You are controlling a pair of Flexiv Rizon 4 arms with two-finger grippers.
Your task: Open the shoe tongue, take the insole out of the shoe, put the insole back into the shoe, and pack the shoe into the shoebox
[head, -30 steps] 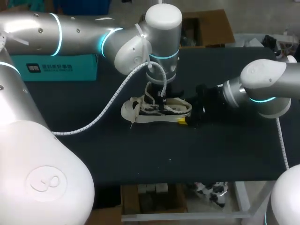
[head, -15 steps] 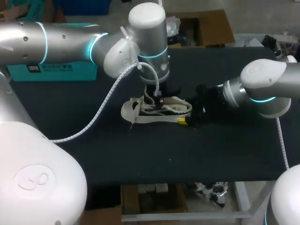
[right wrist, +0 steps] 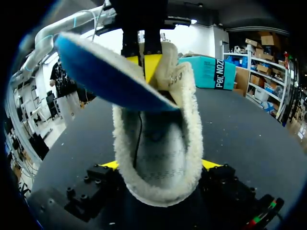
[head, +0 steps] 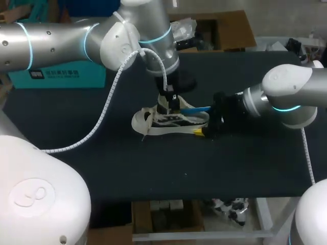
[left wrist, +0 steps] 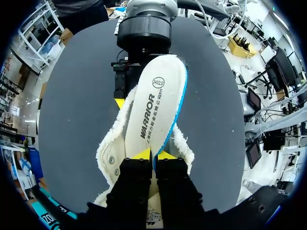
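Note:
A white fleece-lined shoe (head: 163,123) lies on its sole mid-table. My left gripper (head: 174,104) hangs just above its opening, shut on one end of the insole (head: 196,108), whose blue underside slants up out of the shoe. In the left wrist view the white insole (left wrist: 153,105) runs ahead from between the yellow tips of my left gripper (left wrist: 153,155), over the shoe's lining (left wrist: 108,153). My right gripper (head: 204,130) grips the shoe's right end; its wrist view shows the shoe (right wrist: 163,139) snug between both fingers, the insole (right wrist: 105,72) above. A teal shoebox (head: 56,74) stands back left.
The black table top (head: 153,168) lies bare in front of the shoe and to its left. My left arm's white cable (head: 110,102) hangs over the table's left half.
My left gripper closed on the insole and rose, drawing its end up out of the shoe, while the arm swung back and left. The right arm and the shoe stayed still.

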